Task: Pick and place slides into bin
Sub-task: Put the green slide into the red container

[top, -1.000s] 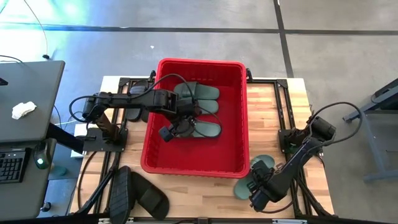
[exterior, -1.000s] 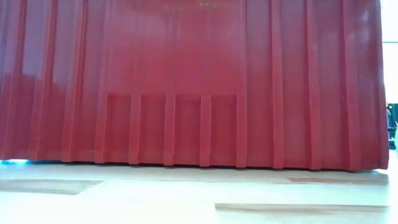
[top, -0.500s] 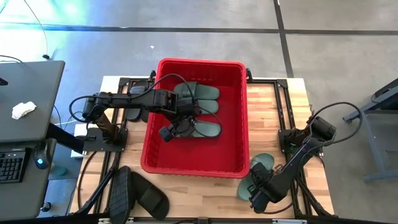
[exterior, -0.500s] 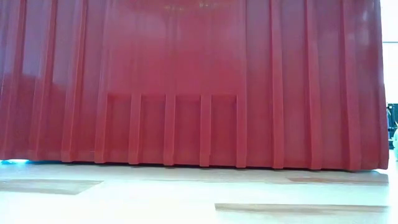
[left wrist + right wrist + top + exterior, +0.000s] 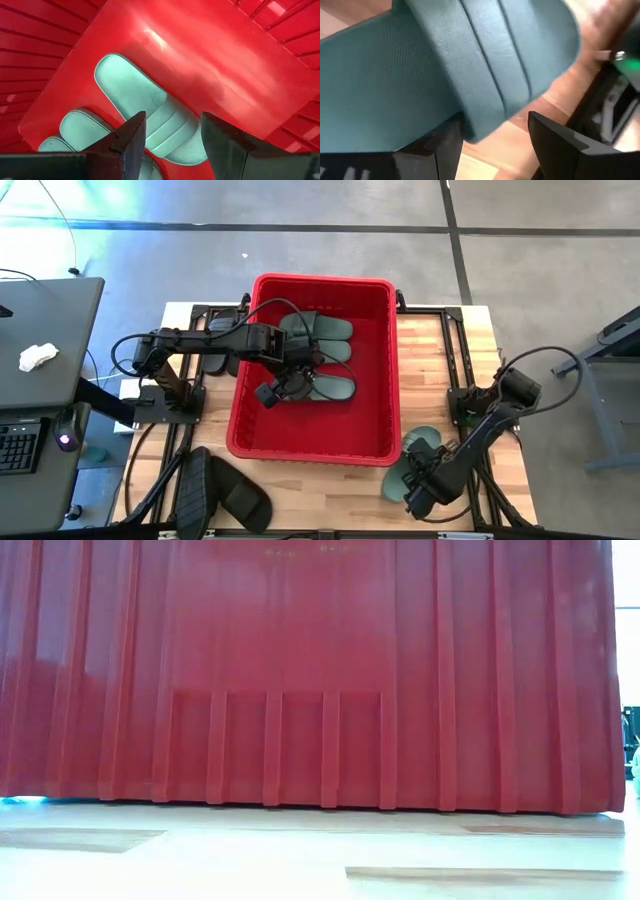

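The red bin (image 5: 385,360) stands mid-table and fills the low view (image 5: 320,670). Three dark green slides lie flat on its floor: (image 5: 325,328), (image 5: 335,350), (image 5: 335,388). My left gripper (image 5: 285,387) hangs inside the bin, open and empty, over the nearest one (image 5: 145,100), its fingers apart above the strap (image 5: 172,120). A fourth green slide (image 5: 395,478) lies on the table right of the bin's near corner. My right gripper (image 5: 408,483) is low over it, open, with the ribbed strap's edge (image 5: 485,115) between its fingers (image 5: 492,125). My right gripper's fingers stand on either side of the green slide's strap edge (image 5: 470,131), coming slanting down from the table's near right. One finger (image 5: 447,145) lies right against the strap, but I cannot tell whether it touches. The slide lies on the table.
Black slides (image 5: 215,492) lie at the table's near left corner. The bin's tall walls surround my left gripper. Metal frame rails (image 5: 455,350) run along the table's right side. A grey desk (image 5: 45,330) stands left of the table.
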Motion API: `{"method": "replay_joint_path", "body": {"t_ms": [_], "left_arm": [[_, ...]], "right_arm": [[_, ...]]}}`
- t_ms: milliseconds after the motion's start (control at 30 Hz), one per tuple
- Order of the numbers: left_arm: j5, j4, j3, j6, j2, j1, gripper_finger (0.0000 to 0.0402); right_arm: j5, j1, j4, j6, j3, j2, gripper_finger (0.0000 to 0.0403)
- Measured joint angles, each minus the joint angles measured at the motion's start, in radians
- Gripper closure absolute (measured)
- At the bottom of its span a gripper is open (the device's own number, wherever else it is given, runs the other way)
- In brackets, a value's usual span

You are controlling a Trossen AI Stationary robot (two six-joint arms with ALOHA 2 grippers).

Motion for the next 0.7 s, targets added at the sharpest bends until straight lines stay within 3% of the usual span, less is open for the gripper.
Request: {"method": "replay_joint_path", "body": {"t_ms": [367,700], "left_arm": [[0.000,0.001,0.000,0.000,0.000,0.000,0.0227],[0.000,0.027,0.000,0.000,0.000,0.000,0.0230]], "right_arm": [[-0.038,0.000,-0.045,0.060,-0.037,0.000,0.0248],[0.015,0.000,-0.051,0.055,-0.037,0.000,0.0370]]}}
